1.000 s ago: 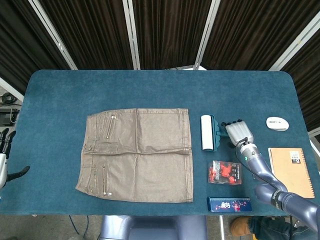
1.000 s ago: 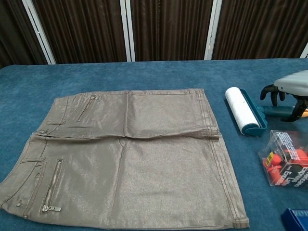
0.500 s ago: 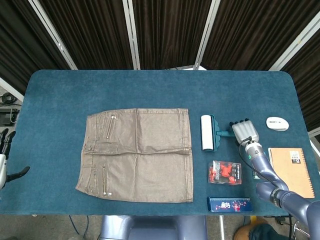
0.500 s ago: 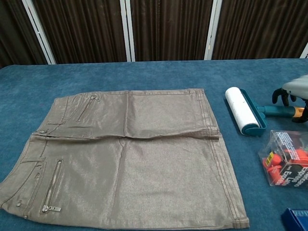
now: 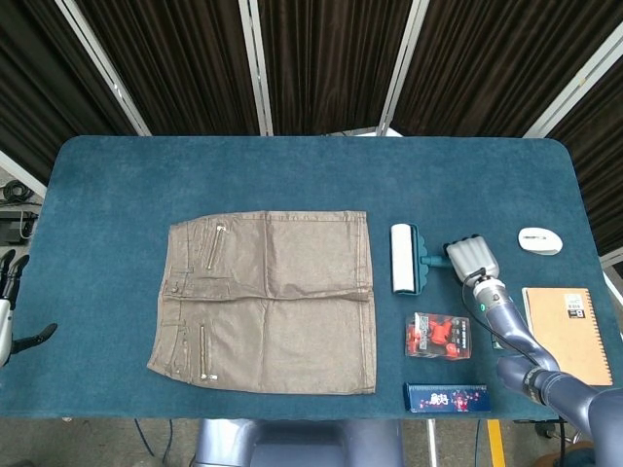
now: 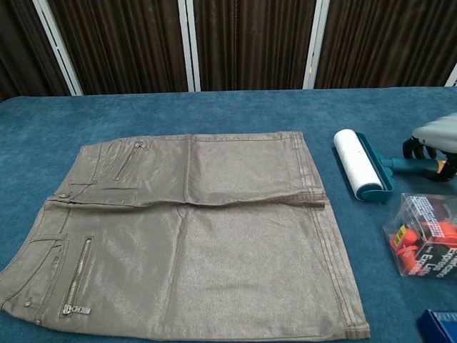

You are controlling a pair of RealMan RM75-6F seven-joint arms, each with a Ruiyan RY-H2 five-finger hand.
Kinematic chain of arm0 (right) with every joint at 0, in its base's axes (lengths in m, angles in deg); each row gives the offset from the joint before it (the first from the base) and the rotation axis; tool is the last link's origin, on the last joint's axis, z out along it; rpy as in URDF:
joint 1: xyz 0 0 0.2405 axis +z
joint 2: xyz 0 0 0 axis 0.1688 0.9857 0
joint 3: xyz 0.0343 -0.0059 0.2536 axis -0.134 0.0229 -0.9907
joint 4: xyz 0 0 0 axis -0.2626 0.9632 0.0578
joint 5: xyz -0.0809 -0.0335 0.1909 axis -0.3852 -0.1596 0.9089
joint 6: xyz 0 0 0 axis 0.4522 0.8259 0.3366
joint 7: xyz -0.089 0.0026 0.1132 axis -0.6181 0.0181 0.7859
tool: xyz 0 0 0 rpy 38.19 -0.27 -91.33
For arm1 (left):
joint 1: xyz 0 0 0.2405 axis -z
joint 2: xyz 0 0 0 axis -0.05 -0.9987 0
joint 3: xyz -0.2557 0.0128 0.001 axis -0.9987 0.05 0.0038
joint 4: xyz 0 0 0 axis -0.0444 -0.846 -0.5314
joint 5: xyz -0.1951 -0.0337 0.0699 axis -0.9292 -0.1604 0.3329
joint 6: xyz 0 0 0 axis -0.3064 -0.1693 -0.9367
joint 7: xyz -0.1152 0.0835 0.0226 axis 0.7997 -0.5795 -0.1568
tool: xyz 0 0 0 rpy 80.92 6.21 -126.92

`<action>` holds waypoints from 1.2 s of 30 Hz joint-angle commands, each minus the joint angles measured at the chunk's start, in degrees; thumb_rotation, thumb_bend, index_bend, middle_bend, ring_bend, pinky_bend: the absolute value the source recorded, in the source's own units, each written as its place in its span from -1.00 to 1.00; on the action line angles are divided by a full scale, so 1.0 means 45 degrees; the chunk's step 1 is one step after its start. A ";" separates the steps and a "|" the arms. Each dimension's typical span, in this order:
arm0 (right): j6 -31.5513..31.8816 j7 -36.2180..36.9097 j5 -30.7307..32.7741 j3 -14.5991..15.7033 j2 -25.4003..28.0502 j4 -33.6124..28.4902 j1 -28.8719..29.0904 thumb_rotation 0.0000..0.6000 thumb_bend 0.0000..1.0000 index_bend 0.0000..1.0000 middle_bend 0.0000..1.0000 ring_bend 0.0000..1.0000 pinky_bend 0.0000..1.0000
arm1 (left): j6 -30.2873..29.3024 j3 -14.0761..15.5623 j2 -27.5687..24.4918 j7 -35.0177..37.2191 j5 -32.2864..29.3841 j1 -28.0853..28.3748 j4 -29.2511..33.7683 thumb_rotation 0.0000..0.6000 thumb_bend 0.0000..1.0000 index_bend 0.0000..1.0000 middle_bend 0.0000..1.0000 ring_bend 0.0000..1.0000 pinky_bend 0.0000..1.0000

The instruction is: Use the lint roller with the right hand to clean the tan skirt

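Teal-handled lint roller [image 5: 404, 258] at right of frame: my right hand [image 5: 471, 261] curls around its handle, grip unconfirmed; lifting toward the tan skirt [image 5: 268, 300] comes next.

Skirt [image 5: 268, 300]: tan with a faint sheen and silver zips. Roller [image 5: 402, 258]: white roll in a teal frame and handle. Table [image 5: 117, 185]: dark teal cloth. Right hand [image 5: 471, 259]: silver-grey. Box [image 5: 439, 335] near the front edge: clear, red contents. Notebook [image 5: 567, 331] at the right edge: orange-brown.
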 commanded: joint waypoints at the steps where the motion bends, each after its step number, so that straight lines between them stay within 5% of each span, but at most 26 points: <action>1: 0.0412 0.0430 -0.0532 0.0115 -0.0153 0.0275 -0.0011 1.00 0.08 -0.02 0.03 -0.13 -0.29 | 0.0053 -0.0016 0.0020 -0.0003 -0.0059 0.0022 -0.0021 1.00 -1.00 -1.00 -1.00 -1.00 -1.00; 10: 0.1458 0.1273 -0.1895 0.0303 0.0261 -0.0183 0.0136 1.00 0.38 0.09 0.06 -0.09 -0.22 | 0.0274 -0.0046 0.0024 0.0031 -0.0238 0.0103 -0.0043 1.00 -1.00 -1.00 -1.00 -1.00 -1.00; 20: 0.1827 0.0665 -0.2969 -0.0303 0.1959 -0.2964 0.1422 1.00 0.50 0.11 0.09 -0.07 -0.19 | 0.0584 -0.0132 -0.0141 0.0354 -0.0470 0.0216 0.0032 1.00 -1.00 -1.00 -1.00 -1.00 -1.00; 26: 0.0443 -0.1672 -0.3583 -0.0729 0.2603 -0.5461 0.3354 1.00 0.55 0.12 0.09 -0.07 -0.19 | 0.0762 -0.0144 -0.0162 0.0427 -0.0558 0.0306 -0.0022 1.00 -1.00 -1.00 -1.00 -1.00 -1.00; 36: -0.1196 -0.4536 -0.3558 -0.0529 0.1796 -0.6852 0.5038 1.00 0.58 0.12 0.09 -0.06 -0.17 | 0.0885 -0.0118 -0.0128 0.0478 -0.0684 0.0341 -0.0156 1.00 -1.00 -1.00 -1.00 -1.00 -1.00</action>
